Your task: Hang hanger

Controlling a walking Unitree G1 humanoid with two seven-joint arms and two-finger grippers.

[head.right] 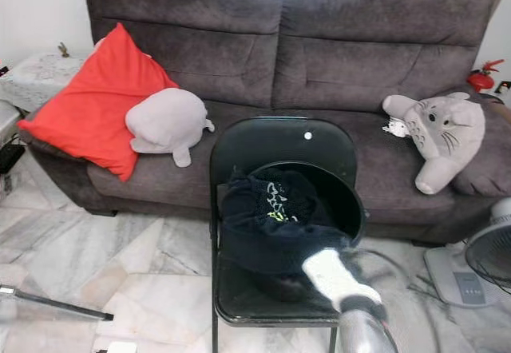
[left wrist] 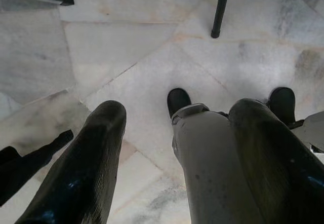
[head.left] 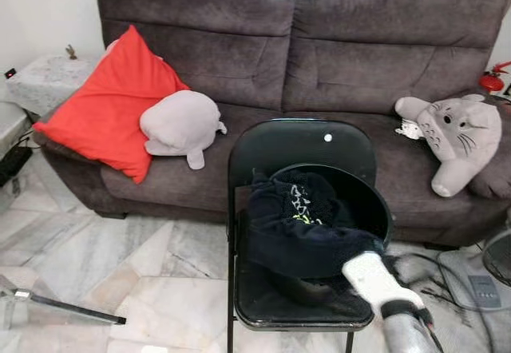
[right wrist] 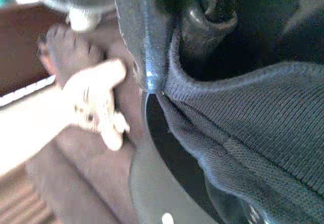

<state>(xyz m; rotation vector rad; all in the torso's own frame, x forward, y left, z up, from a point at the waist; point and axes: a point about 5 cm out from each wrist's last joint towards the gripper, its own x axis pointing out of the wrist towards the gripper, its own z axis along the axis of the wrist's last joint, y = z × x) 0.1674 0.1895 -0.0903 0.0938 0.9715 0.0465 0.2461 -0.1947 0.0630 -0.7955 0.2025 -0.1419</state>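
before a grey sofa, the right gripper is sunk in dark clothing in a black tub on a chair, its claw state untellable; no hanger is seen, so nothing is judged hung.

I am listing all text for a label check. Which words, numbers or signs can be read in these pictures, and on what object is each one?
Nothing can be read for certain.
Yellow-green and white print on the dark navy knitted garment in the round black plastic basket on the black folding chair: too blurred and crumpled to read.
Control panel on the base of the grey floor fan: marks too small to read.
Small white round dot on the chair's backrest: no text.
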